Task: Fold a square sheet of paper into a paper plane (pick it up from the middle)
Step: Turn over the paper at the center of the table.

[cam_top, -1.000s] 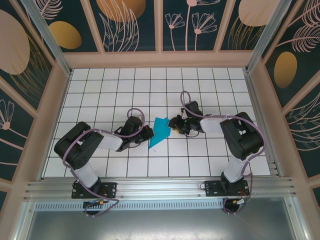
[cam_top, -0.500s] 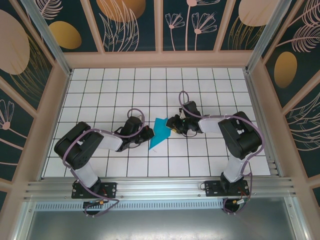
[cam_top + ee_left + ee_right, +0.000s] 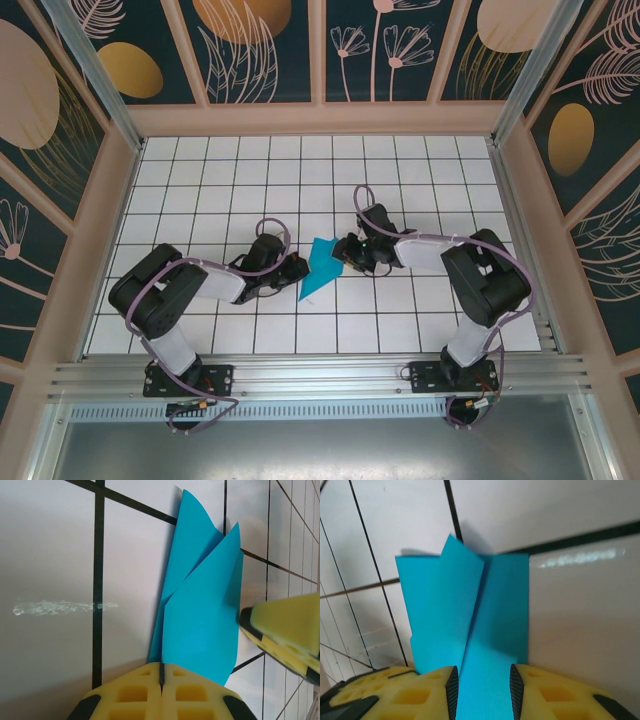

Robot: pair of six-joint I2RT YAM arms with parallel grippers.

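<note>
The cyan-blue sheet of paper [image 3: 322, 263] lies partly folded on the tiled floor between both arms, its narrow tip toward the near left and one flap raised. My left gripper [image 3: 298, 268] is shut at the sheet's left edge. In the left wrist view the paper [image 3: 205, 615] runs under the closed left gripper [image 3: 162, 672], and a fold line meets the seam; whether paper is pinched there I cannot tell. My right gripper [image 3: 343, 250] stands open over the sheet's right side. In the right wrist view, paper [image 3: 470, 610] spans the gap between its fingers [image 3: 482, 685].
A yellow finger of the right gripper [image 3: 285, 630] shows at the paper's far edge in the left wrist view. White tiled floor [image 3: 220, 180] stretches round the arms, bounded by framed patterned walls [image 3: 320, 110].
The right gripper has slid a little to the left, further over the paper. The left gripper and the sheet have stayed put.
</note>
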